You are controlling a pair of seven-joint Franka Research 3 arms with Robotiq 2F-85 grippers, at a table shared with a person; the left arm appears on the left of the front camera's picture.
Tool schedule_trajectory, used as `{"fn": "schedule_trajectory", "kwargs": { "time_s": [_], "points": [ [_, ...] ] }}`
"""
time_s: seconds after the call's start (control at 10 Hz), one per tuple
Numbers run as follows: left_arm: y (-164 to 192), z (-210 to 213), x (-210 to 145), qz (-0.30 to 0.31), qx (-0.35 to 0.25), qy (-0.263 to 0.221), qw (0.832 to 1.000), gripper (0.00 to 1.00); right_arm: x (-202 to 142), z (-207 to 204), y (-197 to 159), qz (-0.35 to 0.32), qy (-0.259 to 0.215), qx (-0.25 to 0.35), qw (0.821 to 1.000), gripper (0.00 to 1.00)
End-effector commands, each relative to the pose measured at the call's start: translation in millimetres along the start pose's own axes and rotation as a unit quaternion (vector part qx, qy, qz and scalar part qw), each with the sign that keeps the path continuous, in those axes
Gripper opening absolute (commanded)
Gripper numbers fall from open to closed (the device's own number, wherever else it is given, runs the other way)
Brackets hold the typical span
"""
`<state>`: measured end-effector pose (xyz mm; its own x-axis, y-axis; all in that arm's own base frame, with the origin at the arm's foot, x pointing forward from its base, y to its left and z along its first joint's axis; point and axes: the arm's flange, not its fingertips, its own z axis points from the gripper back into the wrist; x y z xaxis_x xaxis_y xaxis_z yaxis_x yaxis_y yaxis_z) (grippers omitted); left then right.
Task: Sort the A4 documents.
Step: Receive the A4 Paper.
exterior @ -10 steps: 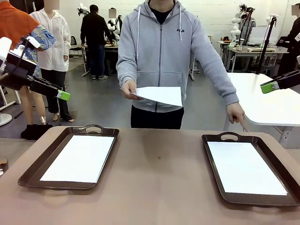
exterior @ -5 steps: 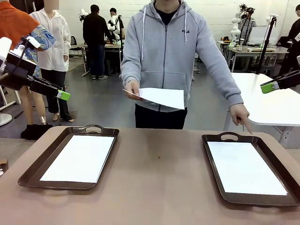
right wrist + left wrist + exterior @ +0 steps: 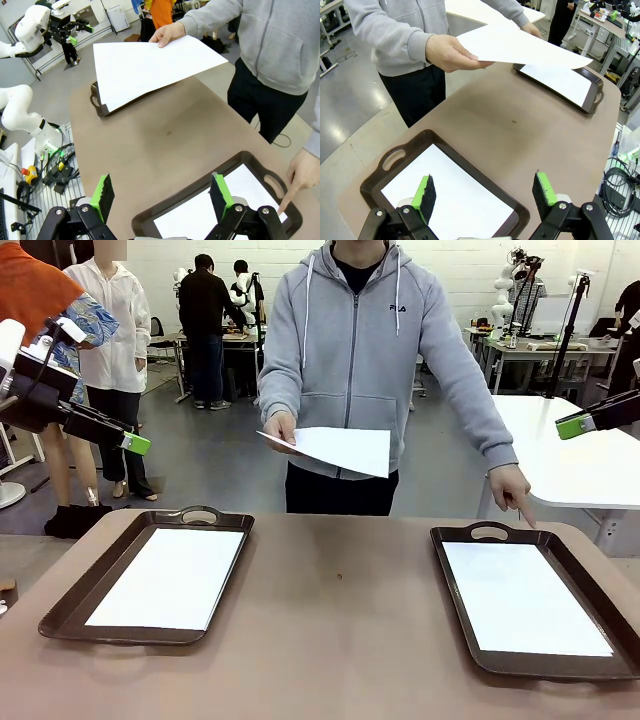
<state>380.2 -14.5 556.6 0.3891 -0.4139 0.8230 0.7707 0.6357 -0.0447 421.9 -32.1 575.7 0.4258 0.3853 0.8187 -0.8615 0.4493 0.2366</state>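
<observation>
Left end effector raised at far left, fingers spread, holding nothing. Below it, left tray on counter, one A4 document lying flat inside. At centre, person's hand holding out a loose sheet above the counter's far edge, clear of both trays. Right of that, person's other hand pointing down at right tray, which holds one more sheet. Right end effector up at far right, fingers spread, empty.

Likely step: take the offered sheet, lay it in the pointed-at tray. Best pinched at the free edge away from the person's fingers, kept level, no crumpling, lowered square onto the sheet already there.

Count: three A4 sheets, two trays, two end effectors, two hands.
</observation>
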Motion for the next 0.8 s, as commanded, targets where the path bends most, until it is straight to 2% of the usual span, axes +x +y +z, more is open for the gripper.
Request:
{"fn": "schedule_trajectory", "kwargs": {
  "time_s": [0.0,0.7],
  "points": [
    [-0.1,0.1,-0.8,-0.001,-0.004,-0.005,1.0,1.0,0.5,-1.1,0.1,0.001,-0.004,0.001,1.0,1.0],
    [-0.1,0.1,-0.8,-0.001,-0.004,-0.005,1.0,1.0,0.5,-1.1,0.1,0.001,-0.004,0.001,1.0,1.0]
  ]
}}
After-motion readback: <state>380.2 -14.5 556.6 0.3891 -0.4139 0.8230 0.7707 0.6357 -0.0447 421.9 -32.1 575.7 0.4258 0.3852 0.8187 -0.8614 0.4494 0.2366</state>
